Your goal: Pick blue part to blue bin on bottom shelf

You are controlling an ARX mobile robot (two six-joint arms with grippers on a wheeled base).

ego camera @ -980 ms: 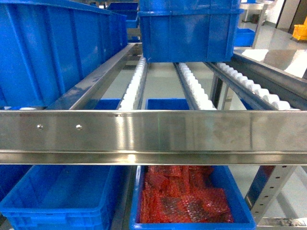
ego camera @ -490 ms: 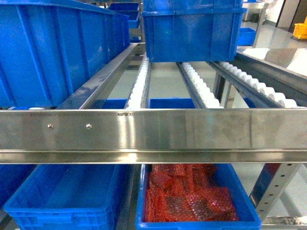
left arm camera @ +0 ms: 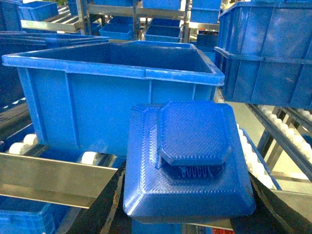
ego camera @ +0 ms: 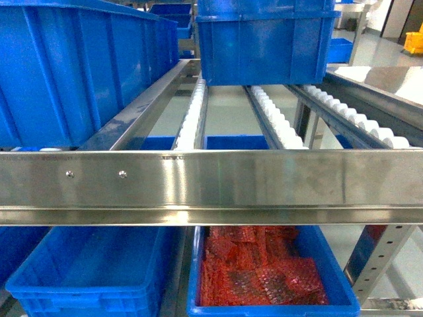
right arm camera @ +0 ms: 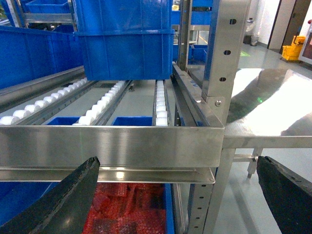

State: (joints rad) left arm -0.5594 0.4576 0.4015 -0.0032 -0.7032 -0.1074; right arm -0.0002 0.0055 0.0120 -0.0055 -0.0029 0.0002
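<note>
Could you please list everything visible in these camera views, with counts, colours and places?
Blue part: one, blue, textured, square with a raised cap, held between the left gripper's fingers, in front of a bin on the rollers.
Upper bins: two in the head view, blue, one at left, one at centre back, on the roller shelf.
Bottom-shelf bins: two, blue; the left one looks empty, the right one holds red bubble-wrap packets.
Roller tracks: several, white.
Front rail: one, steel.
Left gripper: black fingers, closed on the part.
Right gripper: black fingers spread wide, empty.
</note>
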